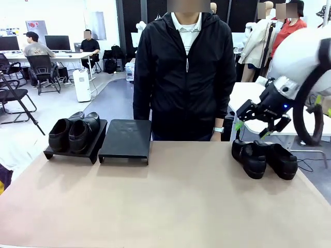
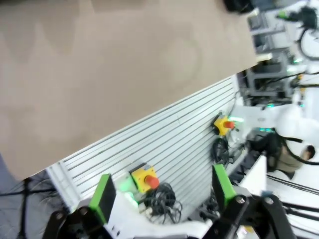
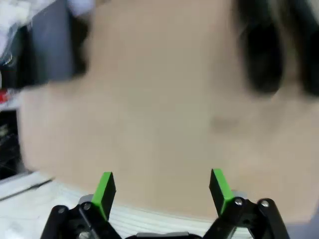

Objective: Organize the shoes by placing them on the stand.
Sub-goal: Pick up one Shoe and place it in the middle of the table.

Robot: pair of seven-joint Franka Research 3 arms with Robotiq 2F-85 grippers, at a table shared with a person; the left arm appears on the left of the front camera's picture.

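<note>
The right arm (image 1: 302, 51) comes in from the right, its wrist bent so that the right tool (image 1: 252, 129) hangs tilted in the air, pointing down and to the left, jaws spread wide and holding nothing. The left tool (image 2: 162, 191) is likewise spread, its green pads (image 2: 103, 195) well apart and empty.

Three cameras, one tan tabletop (image 1: 170, 206) shared by all.

The front view sits on the robot's side, a little above the surface, and faces a person (image 1: 184, 67) standing at the far edge. The left wrist view looks down past the left gripper (image 2: 162, 191) at the tabletop's edge and a ribbed metal panel (image 2: 174, 134), rolled so that the edge runs diagonally. The right wrist view, blurred, looks down past the right gripper (image 3: 162, 189).
</note>
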